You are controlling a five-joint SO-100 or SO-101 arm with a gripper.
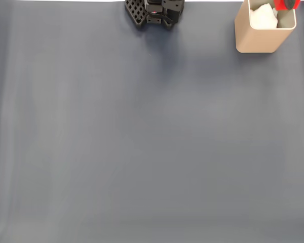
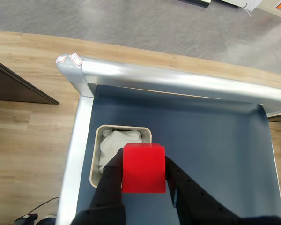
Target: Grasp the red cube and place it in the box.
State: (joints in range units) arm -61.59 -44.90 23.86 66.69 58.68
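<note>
From the wrist view, the tool (image 2: 143, 176) pinches the red cube (image 2: 144, 168) high above the blue counter (image 2: 215, 150), with the box (image 2: 97, 157) down at nine o'clock of it. The cube overlaps only the box's right rim, so I reckon letting go here risks it clipping the wall and bouncing off.
</note>
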